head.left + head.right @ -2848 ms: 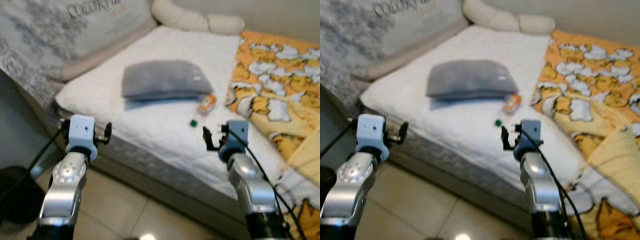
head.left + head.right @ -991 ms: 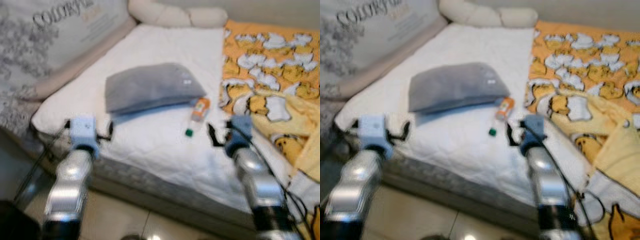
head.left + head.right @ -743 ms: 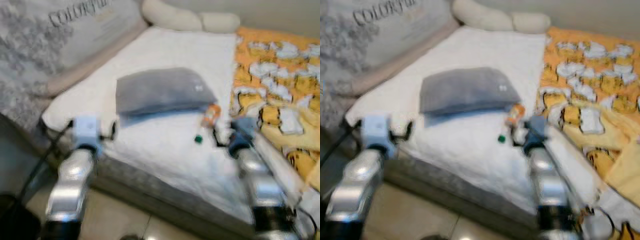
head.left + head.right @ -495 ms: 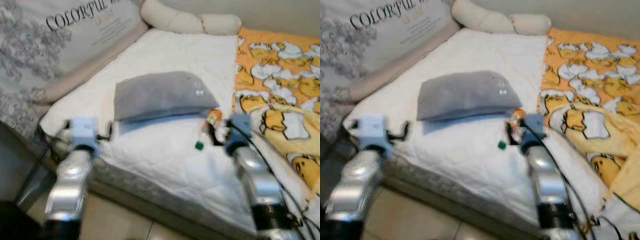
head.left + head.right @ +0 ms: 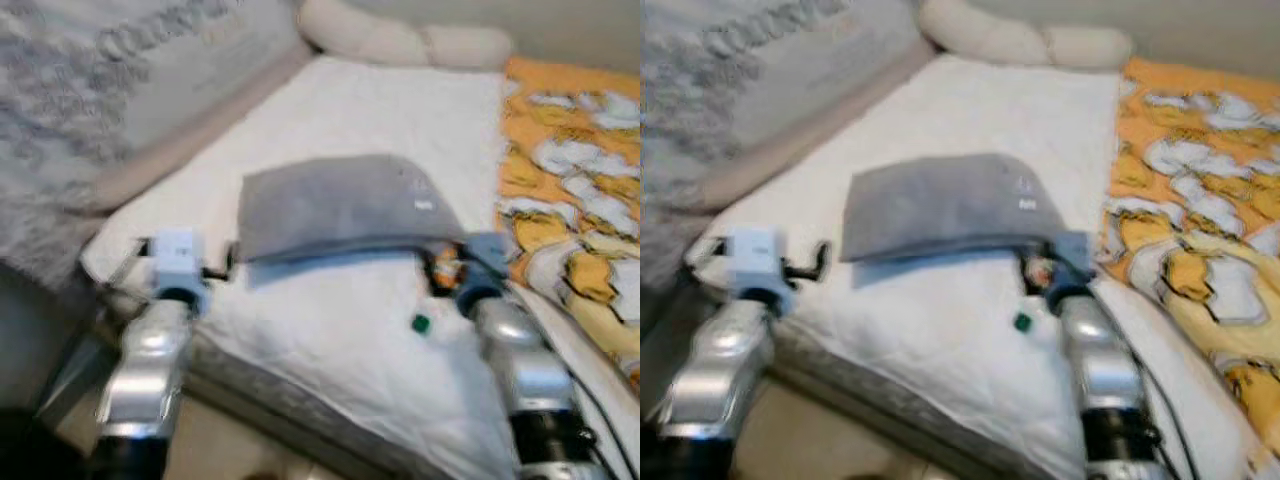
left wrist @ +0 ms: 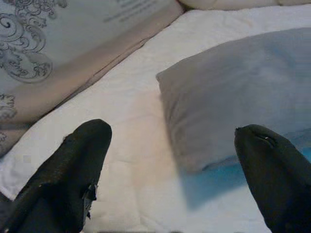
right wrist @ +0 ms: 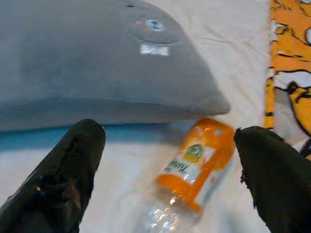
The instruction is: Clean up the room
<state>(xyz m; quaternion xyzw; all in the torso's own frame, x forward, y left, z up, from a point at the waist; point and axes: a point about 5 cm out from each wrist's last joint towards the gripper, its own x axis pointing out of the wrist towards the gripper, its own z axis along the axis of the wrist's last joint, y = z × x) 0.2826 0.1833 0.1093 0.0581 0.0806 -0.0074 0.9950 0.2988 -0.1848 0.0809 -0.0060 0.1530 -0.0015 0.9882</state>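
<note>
In the left eye view my right pincer (image 5: 437,272) is above the white mattress (image 5: 330,330), near the bottle's green cap (image 5: 421,323). In my right wrist view its fingers (image 7: 68,170) are spread wide; the orange bottle (image 7: 192,170) lies between them, beside the grey pillow (image 7: 87,68). In my left wrist view my left pincer (image 6: 170,174) is also spread.

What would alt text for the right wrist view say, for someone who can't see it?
The right gripper is open, its two black fingers spread either side of a clear bottle with an orange label that lies on its side on the white bed. Just beyond the bottle lies a grey pillow, and an orange cartoon blanket runs along one edge.
</note>
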